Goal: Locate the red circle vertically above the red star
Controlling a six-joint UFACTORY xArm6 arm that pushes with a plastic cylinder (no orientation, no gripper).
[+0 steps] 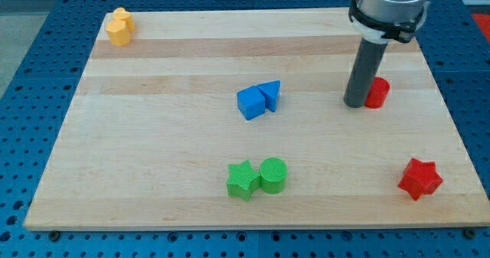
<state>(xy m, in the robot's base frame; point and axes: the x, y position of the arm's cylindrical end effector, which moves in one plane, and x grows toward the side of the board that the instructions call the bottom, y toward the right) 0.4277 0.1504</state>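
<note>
The red circle (pixel 377 93) lies on the wooden board at the view's upper right, partly hidden by my rod. My tip (pixel 354 103) rests on the board right against the circle's left side. The red star (pixel 419 178) lies at the view's lower right, well below the circle and a little to its right.
A blue cube (pixel 250 103) and blue triangle (pixel 269 95) touch near the board's middle. A green star (pixel 243 181) and green circle (pixel 273 174) touch at the lower middle. Two yellow blocks (pixel 119 26) sit at the upper left corner. The board's right edge (pixel 452 120) is close to the red blocks.
</note>
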